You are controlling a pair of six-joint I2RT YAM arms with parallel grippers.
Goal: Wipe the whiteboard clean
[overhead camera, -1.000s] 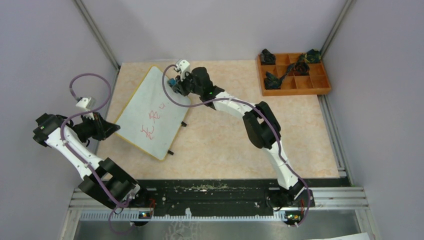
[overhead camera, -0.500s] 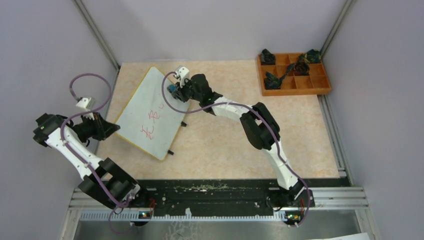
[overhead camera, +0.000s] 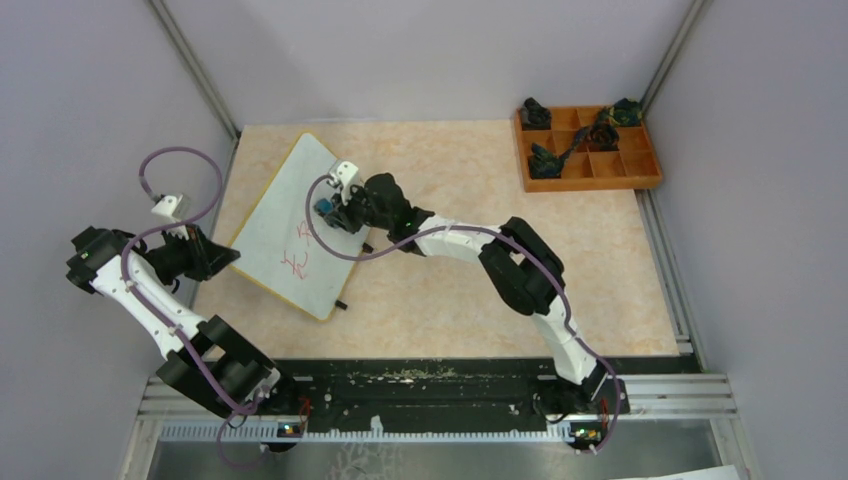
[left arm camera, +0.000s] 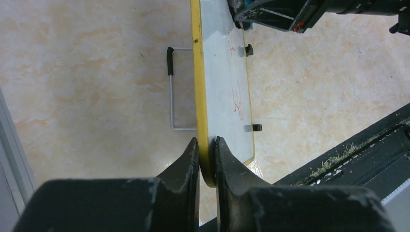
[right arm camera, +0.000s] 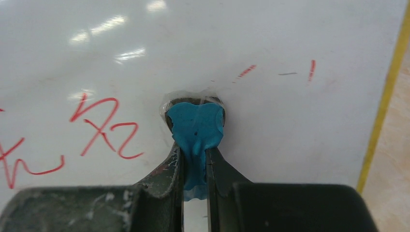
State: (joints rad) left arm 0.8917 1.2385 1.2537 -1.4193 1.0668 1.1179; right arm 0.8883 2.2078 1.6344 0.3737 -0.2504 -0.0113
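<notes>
Left gripper (left arm camera: 207, 145): jaws clamped on the yellow edge of the whiteboard (left arm camera: 225, 72). The board runs straight ahead from the fingertips, and a wire stand (left arm camera: 171, 89) shows just left of it.

Right gripper (right arm camera: 194, 152): closed on a blue wad (right arm camera: 196, 123), which is pressed to the board face just past the tips. Red writing (right arm camera: 104, 128) lies left of the wad. Faint red dashes (right arm camera: 246, 71) sit ahead and to the right.
</notes>
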